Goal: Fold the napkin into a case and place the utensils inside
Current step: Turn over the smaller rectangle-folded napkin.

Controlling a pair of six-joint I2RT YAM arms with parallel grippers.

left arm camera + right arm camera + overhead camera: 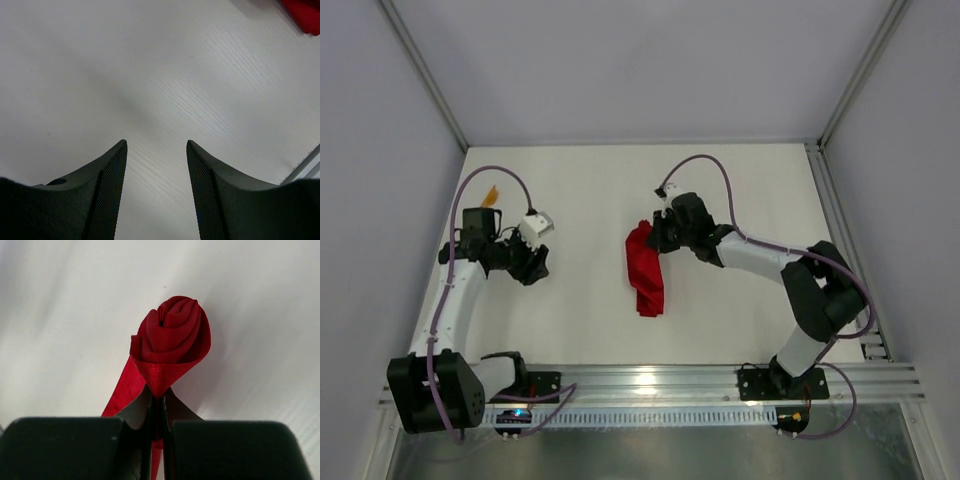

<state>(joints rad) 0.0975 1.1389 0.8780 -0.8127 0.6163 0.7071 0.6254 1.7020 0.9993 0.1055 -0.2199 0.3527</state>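
the left gripper hangs over the white table, its two dark ribbed fingers spread apart with bare tabletop showing between them. a corner of the red napkin shows at top right, well apart. a metal rail crosses the right edge.

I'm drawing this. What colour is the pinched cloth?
The napkin is plain bright red, clearest in the right wrist view.

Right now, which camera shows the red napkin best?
The right wrist view: the napkin fills the centre, bunched folds pinched in the shut right gripper. The top view shows its whole crumpled length, small. The left wrist view catches only a corner.
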